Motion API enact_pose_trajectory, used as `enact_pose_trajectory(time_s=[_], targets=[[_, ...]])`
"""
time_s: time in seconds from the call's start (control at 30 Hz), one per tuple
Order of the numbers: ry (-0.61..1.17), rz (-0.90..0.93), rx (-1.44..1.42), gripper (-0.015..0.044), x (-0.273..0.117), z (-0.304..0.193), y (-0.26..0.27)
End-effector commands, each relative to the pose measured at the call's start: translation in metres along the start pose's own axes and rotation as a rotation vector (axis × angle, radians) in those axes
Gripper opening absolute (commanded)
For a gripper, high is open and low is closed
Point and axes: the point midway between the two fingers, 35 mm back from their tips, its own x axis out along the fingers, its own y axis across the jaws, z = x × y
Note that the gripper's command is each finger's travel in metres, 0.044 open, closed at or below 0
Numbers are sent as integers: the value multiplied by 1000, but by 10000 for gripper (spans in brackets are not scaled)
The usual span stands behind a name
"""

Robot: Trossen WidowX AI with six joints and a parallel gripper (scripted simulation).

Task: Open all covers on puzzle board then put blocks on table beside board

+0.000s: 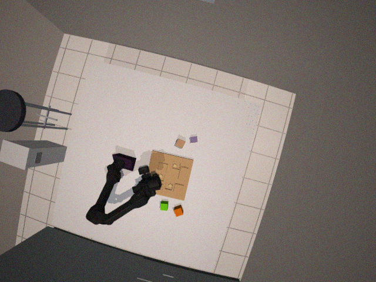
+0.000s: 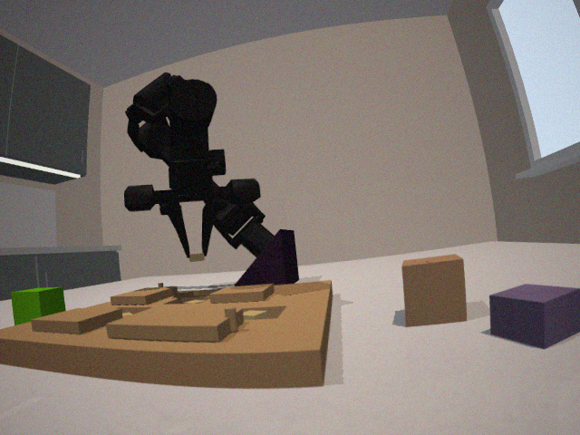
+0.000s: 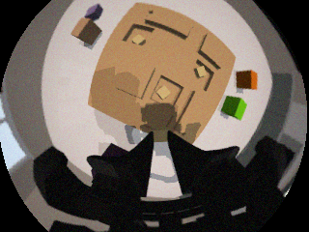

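The gripper (image 2: 197,253) (image 3: 160,135) is shut on a small tan block (image 2: 197,257), held in the air above the far side of the wooden board (image 1: 183,194) (image 2: 281,367) (image 3: 118,55). Low wooden covers stand on the board: the near cover (image 2: 163,326), the left cover (image 2: 77,320) and two farther covers (image 2: 140,295) (image 2: 242,293). They blend into the board in the overhead and wrist views. Pale yellow pieces (image 3: 138,40) (image 3: 201,72) (image 3: 163,92) lie in three wells with open tops. In the overhead view the hand hides part of the board and the fingertips.
A green cube (image 1: 164,205) (image 2: 37,304) (image 3: 234,107) and an orange cube (image 1: 178,210) (image 3: 246,79) stand off one side of the board. A brown block (image 1: 180,143) (image 2: 434,291) (image 3: 87,31) and a purple block (image 1: 193,138) (image 2: 534,315) (image 3: 94,12) stand off the opposite side.
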Motion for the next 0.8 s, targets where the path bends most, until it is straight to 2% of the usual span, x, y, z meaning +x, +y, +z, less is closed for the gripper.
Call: enact_pose_trajectory(time_s=[0.0,0.37,0.77], targets=[[-5,3,6,80,-13,2,0],[-4,3,6,80,-37,1,0],[-11,10,5,80,-46,34,19]])
